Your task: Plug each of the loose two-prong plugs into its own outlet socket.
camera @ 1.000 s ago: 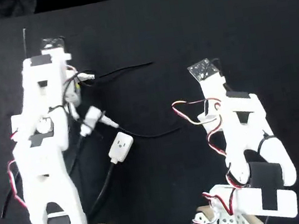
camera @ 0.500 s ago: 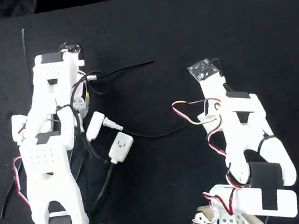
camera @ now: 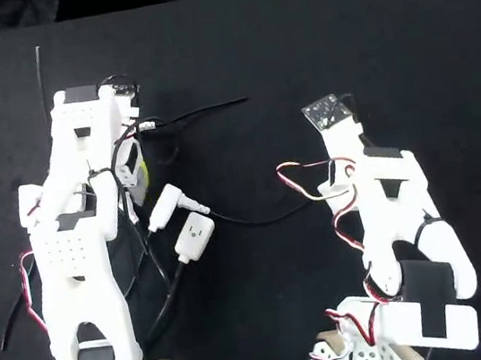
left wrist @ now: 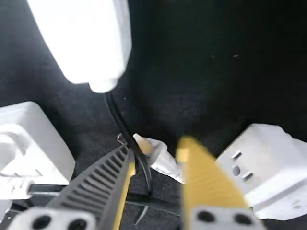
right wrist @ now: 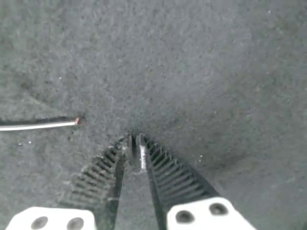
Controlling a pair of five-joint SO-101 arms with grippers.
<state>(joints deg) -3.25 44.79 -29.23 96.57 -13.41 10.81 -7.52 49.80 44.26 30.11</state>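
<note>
A white two-prong plug (camera: pixel 170 204) lies on the black mat just above a white outlet socket (camera: pixel 193 235). My left gripper (camera: pixel 135 173) hangs beside them, pointing down. In the left wrist view the left gripper (left wrist: pixel 156 148) is open; a black cable (left wrist: pixel 125 139) and a small white piece (left wrist: pixel 160 158) lie between its fingers. A white block (left wrist: pixel 86 43) sits beyond it, with the outlet socket (left wrist: pixel 266 172) to one side and another white block (left wrist: pixel 29 143) opposite. My right gripper (camera: pixel 328 112) is shut over bare mat, as the right wrist view (right wrist: pixel 135 143) shows.
Black cables (camera: pixel 203 110) loop around the left arm and run toward the mat's middle. A thin wire end (right wrist: pixel 43 124) lies on the mat near the right gripper. Red, white and yellow servo wires (camera: pixel 299 180) hang beside the right arm.
The left arm has swung to the right, and the white plug slid right and down, closer to the outlet socket. The right arm has kept still.
</note>
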